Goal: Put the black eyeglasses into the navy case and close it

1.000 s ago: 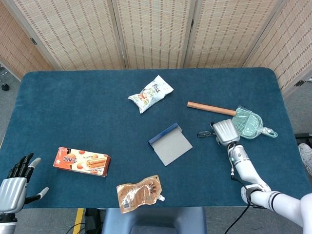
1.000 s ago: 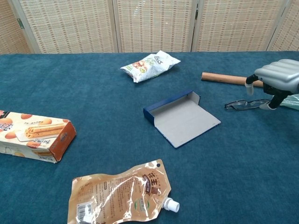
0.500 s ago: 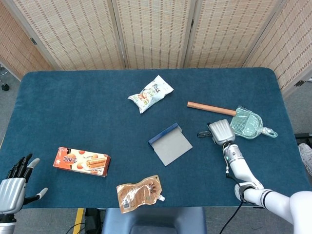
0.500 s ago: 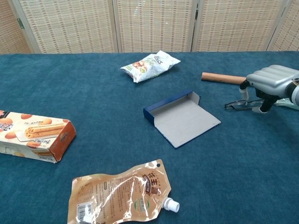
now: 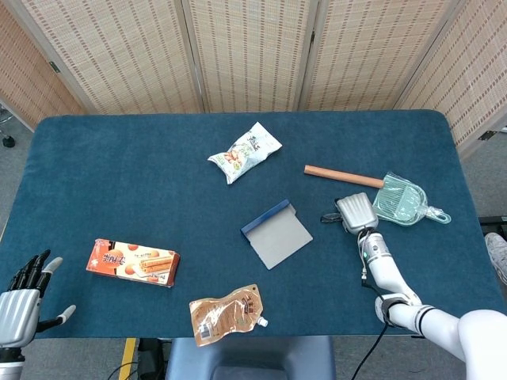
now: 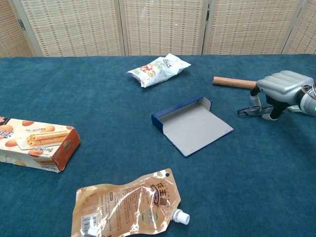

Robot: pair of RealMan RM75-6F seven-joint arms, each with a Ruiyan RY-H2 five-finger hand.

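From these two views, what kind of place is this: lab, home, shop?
Probably a staged test or data-collection setup, not a home: a table covered in blue cloth, woven folding screens closing off the background, and unrelated props scattered about, such as a snack bag, biscuit box and dustpan.

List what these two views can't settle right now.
- black eyeglasses: partly covered by the right hand in both views; whether the fingers grip the frame cannot be told.
- dustpan: pan mostly hidden behind the right hand in the chest view.
- left hand: cut by the head view's corner, absent from the chest view.
- navy case: closure too small to see.
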